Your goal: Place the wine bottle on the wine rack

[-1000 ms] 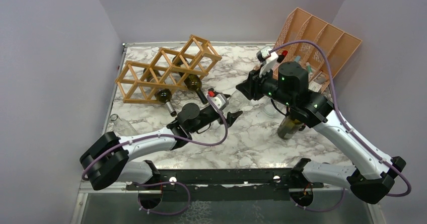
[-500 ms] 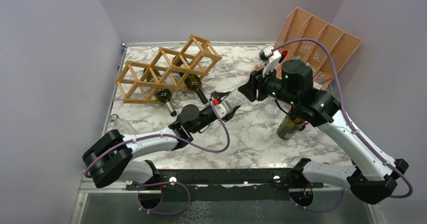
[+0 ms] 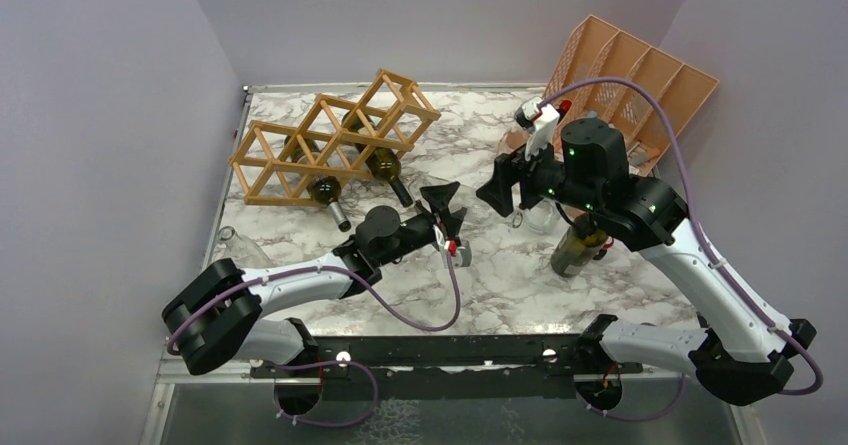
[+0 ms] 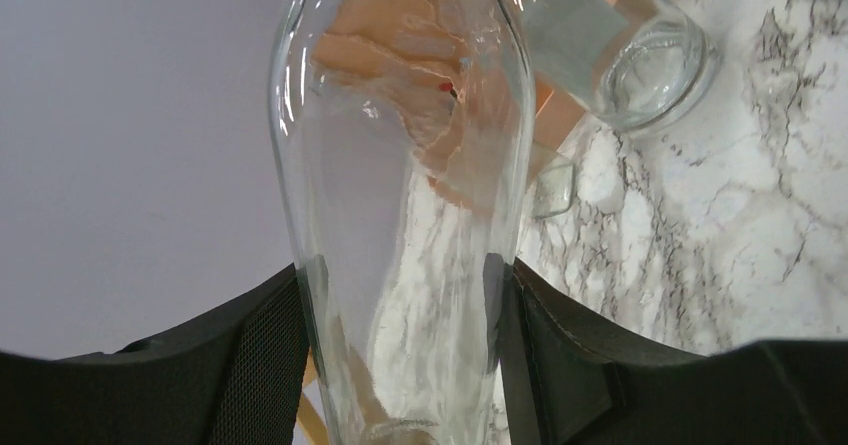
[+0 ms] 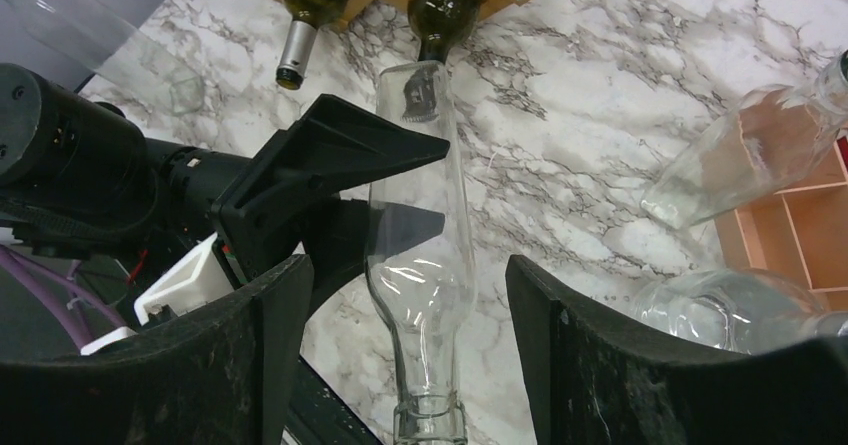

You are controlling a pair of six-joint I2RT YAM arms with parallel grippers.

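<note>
A clear glass wine bottle [image 4: 400, 165] hangs above the marble table, lying between the two grippers [image 3: 478, 202]. My left gripper [image 4: 400, 355] is shut on its body, one black finger [image 4: 260, 355] pressed to each side. My right gripper [image 5: 405, 295] stands open around the neck [image 5: 425, 405], with a gap on both sides. The bottle's base points towards the wine rack [image 3: 330, 135], a tan wooden lattice at the back left. Two dark bottles [image 3: 325, 190] [image 3: 385, 165] lie in the rack.
A peach slotted organizer [image 3: 630, 75] leans at the back right. A dark green bottle [image 3: 578, 250] stands under the right arm. Clear bottles stand by the organizer [image 5: 740, 155] [image 5: 720, 310]. Another clear bottle [image 3: 235, 245] stands at the table's left edge.
My left gripper closed on the clear bottle's body and its wrist rolled. My right gripper, shut on the neck before, has opened and let go.
</note>
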